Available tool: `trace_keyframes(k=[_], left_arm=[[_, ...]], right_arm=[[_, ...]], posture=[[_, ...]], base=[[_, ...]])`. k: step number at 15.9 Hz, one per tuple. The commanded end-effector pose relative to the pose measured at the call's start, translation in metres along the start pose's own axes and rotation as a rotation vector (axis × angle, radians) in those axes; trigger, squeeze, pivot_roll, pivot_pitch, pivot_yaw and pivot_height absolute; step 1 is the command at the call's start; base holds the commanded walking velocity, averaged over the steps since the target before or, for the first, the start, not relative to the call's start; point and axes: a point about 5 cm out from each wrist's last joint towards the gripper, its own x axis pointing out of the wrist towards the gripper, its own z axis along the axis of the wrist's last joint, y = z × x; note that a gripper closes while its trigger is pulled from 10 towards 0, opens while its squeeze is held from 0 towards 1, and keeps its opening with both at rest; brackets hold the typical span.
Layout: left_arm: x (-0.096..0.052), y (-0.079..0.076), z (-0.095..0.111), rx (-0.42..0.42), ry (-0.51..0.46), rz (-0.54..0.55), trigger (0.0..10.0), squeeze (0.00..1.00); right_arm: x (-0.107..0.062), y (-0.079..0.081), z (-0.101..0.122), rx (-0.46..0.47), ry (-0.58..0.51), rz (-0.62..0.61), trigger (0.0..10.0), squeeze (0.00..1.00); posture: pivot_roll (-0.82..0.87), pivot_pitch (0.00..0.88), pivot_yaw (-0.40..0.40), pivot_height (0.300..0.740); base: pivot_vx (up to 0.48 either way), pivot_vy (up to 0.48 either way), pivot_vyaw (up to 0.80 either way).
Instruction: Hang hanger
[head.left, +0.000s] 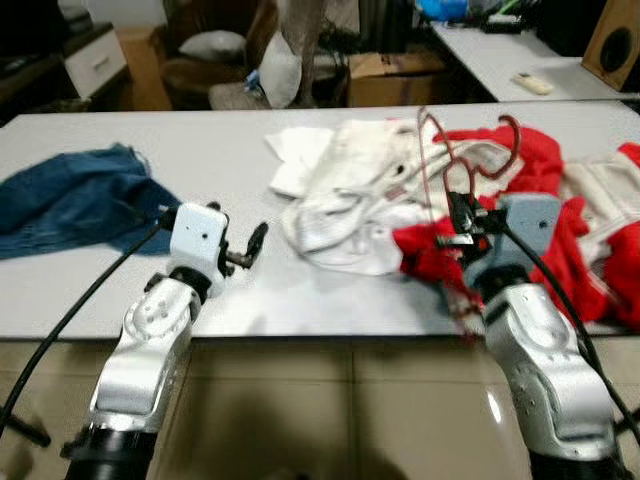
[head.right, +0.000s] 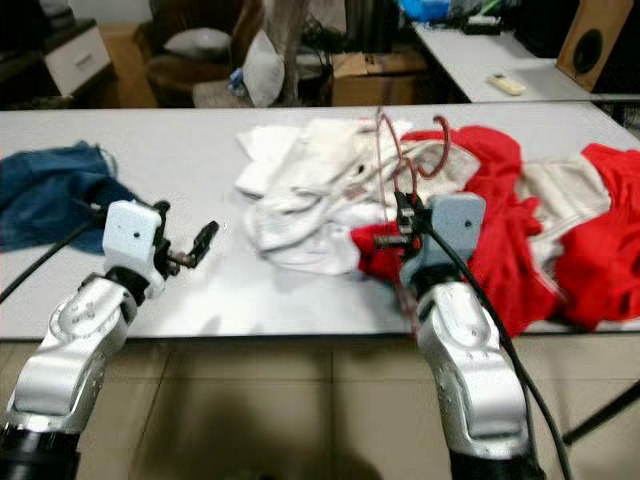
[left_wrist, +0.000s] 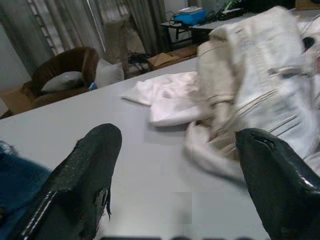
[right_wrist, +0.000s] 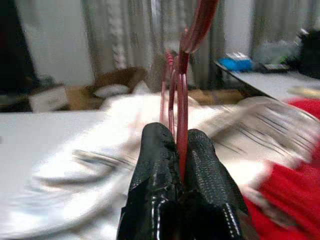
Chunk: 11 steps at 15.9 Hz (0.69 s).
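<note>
The right gripper (right_wrist: 181, 145) is clamped on a dark red wire hanger (head.left: 455, 160), its two black fingers (right_wrist: 155, 160) pressed together around the thin frame. The hanger stands upright above the grey table (head.left: 220, 150), its hook (head.left: 508, 135) curling over at the top, and it rises out of the clothes heaped on the right half of the table. Beneath and behind it lies a red garment (head.left: 560, 230) with white panels, which reaches the table's right edge and spills over the near edge. Just beside that, toward the middle of the table, sits a crumpled white garment (head.left: 345, 200). The left gripper (head.left: 250, 245) hovers over the near edge of the table, left of the white garment, with its fingers (left_wrist: 85, 185) spread wide and nothing between them. A blue denim garment (head.left: 75, 195) lies bunched at the table's left edge, well apart from the other clothes.
</note>
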Motion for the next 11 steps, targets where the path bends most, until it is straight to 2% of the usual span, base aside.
trace_keyframes(k=[1, 4, 8, 11], left_arm=[[0.002, 0.003, 0.007, 0.007, -0.016, 0.015, 10.0, 0.0], [-0.003, 0.004, 0.005, 0.005, -0.008, 0.016, 10.0, 0.0], [0.001, -0.006, 0.006, -0.024, -0.009, -0.013, 10.0, 0.0], [0.002, 0.0, 0.0, -0.019, 0.015, 0.014, 10.0, 0.0]], right_arm=[[0.002, 0.0, 0.01, -0.014, -0.05, 0.011, 10.0, 0.0], [-0.001, 0.0, 0.003, 0.007, -0.028, 0.0, 10.0, 0.0], [0.0, 0.002, -0.001, -0.004, -0.007, 0.002, 10.0, 0.0], [-0.004, -0.001, -0.014, 0.045, 0.037, -0.056, 10.0, 0.0]], posture=[[-0.06, 0.0, 0.098, 0.74], [-0.06, 0.0, 0.086, 0.74], [-0.06, 0.0, 0.092, 0.74], [-0.08, 0.0, 0.094, 0.74]], base=[[0.0, 0.48, 0.0], [0.0, 0.48, 0.0], [0.0, 0.48, 0.0], [0.0, 0.48, 0.0]])
